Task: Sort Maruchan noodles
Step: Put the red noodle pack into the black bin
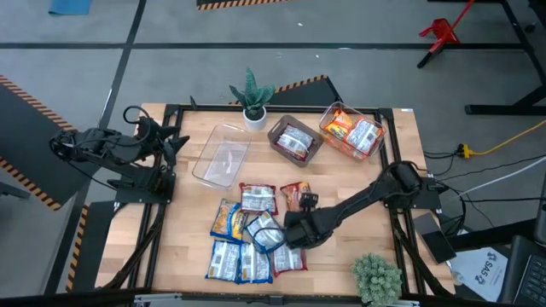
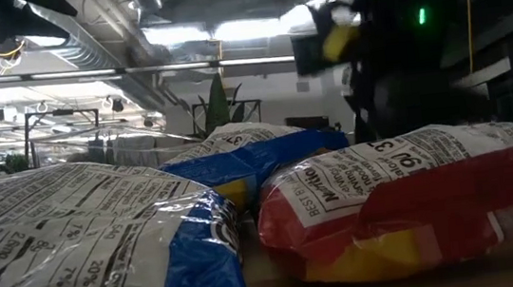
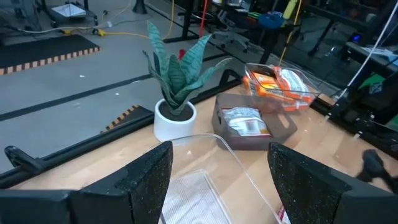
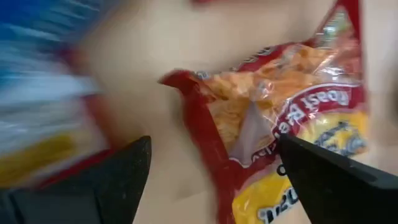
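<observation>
red packet (image 4: 292, 118): glossy crinkled flat rectangle, long axis toward table's far edge
right gripper (image 4: 211, 171): fingers apart, over it
left gripper (image 3: 221, 180): fingers apart, table's left edge

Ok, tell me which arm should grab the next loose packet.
Right. The right gripper hangs open over the red packet in the loose pile, while the left gripper waits at the table's far left edge near the clear bin.

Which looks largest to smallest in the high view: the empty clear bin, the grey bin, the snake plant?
1. Empty clear bin.
2. Grey bin, somewhat smaller.
3. Snake plant, though its spread leaves make it look close to the grey bin.
</observation>
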